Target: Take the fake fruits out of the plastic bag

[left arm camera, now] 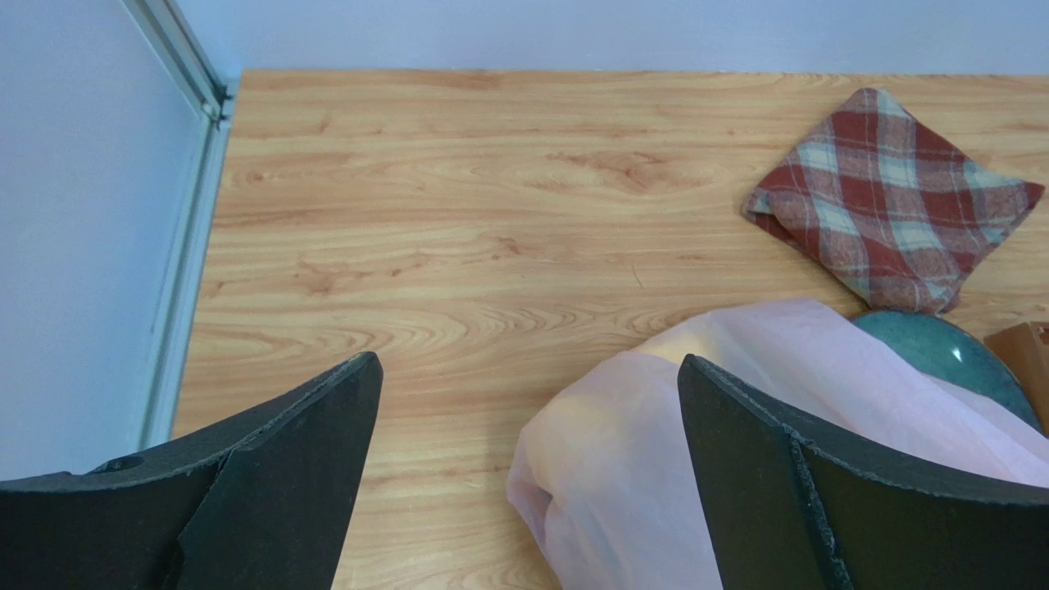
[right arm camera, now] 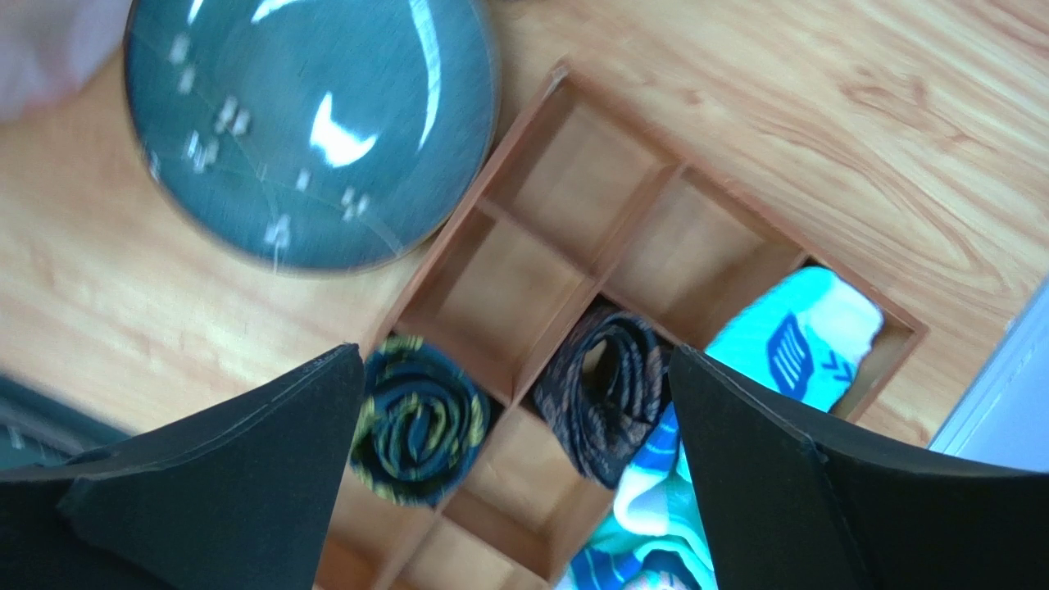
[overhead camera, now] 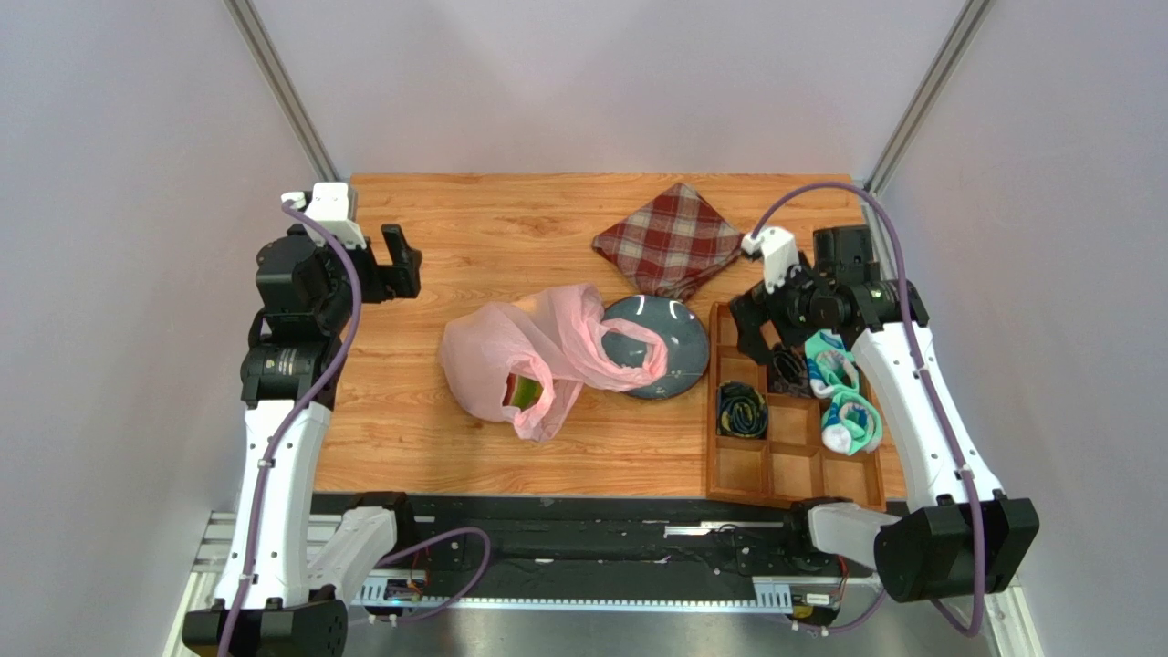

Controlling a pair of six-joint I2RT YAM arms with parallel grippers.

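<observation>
The pink plastic bag [overhead camera: 510, 353] lies crumpled in the middle of the table, one handle loop draped over the dark plate [overhead camera: 679, 353]. Through its near mouth a green and red fake fruit [overhead camera: 522, 392] shows; the other fruits are hidden inside. My left gripper [overhead camera: 406, 263] hovers open above the table's far left, apart from the bag. In the left wrist view the bag [left arm camera: 628, 467] lies at the lower right, partly hidden behind the right finger of the left gripper [left arm camera: 528, 361]. My right gripper [overhead camera: 765, 336] hangs open over the wooden tray [overhead camera: 793, 472], holding nothing.
A folded red plaid cloth [overhead camera: 668, 240] lies at the back, beyond the plate. The compartment tray [right arm camera: 579, 172] holds two dark rolled socks [right arm camera: 419, 424] and teal socks [right arm camera: 800, 332] under the right gripper [right arm camera: 515, 355]. The plate [right arm camera: 308, 123] sits left of the tray.
</observation>
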